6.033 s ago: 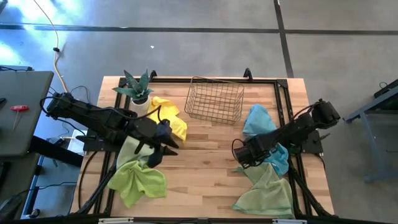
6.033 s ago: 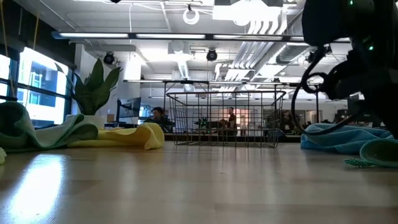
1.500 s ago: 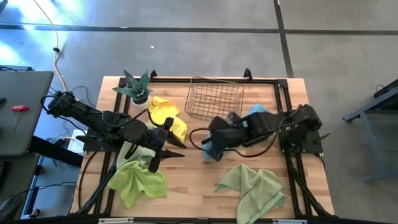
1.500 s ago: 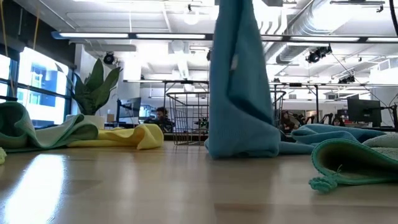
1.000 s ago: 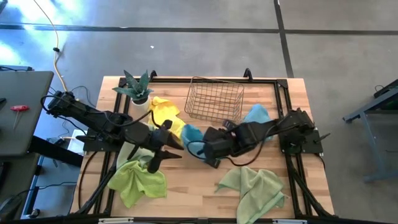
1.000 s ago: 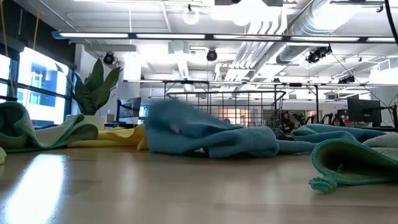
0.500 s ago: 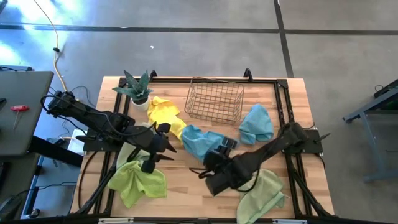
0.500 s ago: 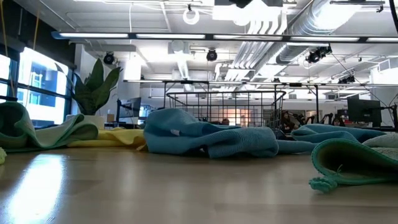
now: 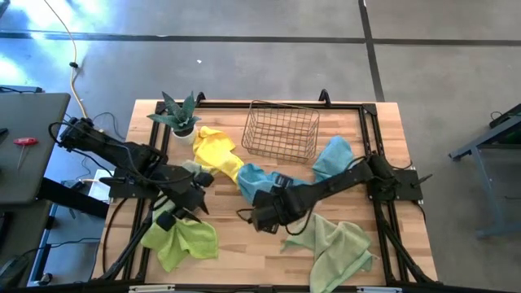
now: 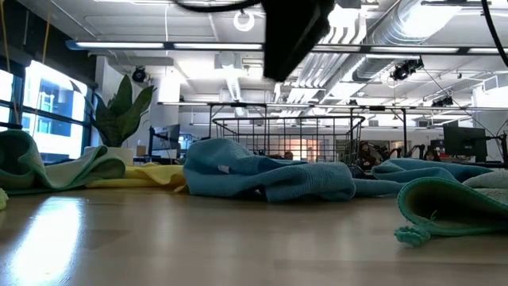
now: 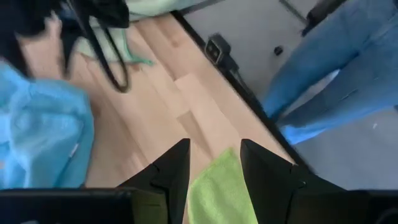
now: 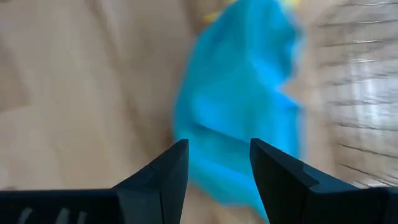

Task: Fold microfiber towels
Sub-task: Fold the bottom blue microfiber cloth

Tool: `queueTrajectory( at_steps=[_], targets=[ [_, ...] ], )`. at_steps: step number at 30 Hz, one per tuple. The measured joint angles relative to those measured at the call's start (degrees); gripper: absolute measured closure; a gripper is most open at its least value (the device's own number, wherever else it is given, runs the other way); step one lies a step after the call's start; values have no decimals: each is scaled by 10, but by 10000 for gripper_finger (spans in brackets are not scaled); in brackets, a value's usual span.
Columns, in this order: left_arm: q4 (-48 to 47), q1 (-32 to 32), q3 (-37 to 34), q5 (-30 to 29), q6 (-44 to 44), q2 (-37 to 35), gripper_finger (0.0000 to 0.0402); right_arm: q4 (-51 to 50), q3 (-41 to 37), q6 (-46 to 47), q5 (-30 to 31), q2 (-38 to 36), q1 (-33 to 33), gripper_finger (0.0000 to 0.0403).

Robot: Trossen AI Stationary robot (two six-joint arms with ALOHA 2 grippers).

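I hold the right gripper (image 9: 262, 218), jaws spread and empty, over mid-worktop beside the crumpled blue towel (image 9: 259, 182); the left gripper (image 9: 172, 213), also spread, hovers above the lime towel (image 9: 181, 241) near the front-left corner. A grab now risks bunching 2 layers.

A light wooden slatted table (image 9: 244, 244) edged by a black metal frame is seen from above. An empty wire mesh basket (image 9: 282, 131) stands near its far edge. A green spiky potted plant (image 9: 177, 114) in a white pot is placed at the far left corner. A red-handled tool (image 9: 24, 141) lies on a grey side table (image 9: 24, 175).
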Motion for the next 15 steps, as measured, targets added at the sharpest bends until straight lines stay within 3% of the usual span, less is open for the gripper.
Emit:
queueTrajectory(
  at_steps=[3,9,15],
  targets=[
    [-23,-5,0,-29,1,-21,271,50,-53,-9,-8,0,-6,238],
    [-67,-11,0,-102,-28,-61,271,75,-127,-53,82,0,0,238],
    [-54,-11,0,-178,-77,-80,271,175,-201,-151,14,0,1,238]
  ],
)
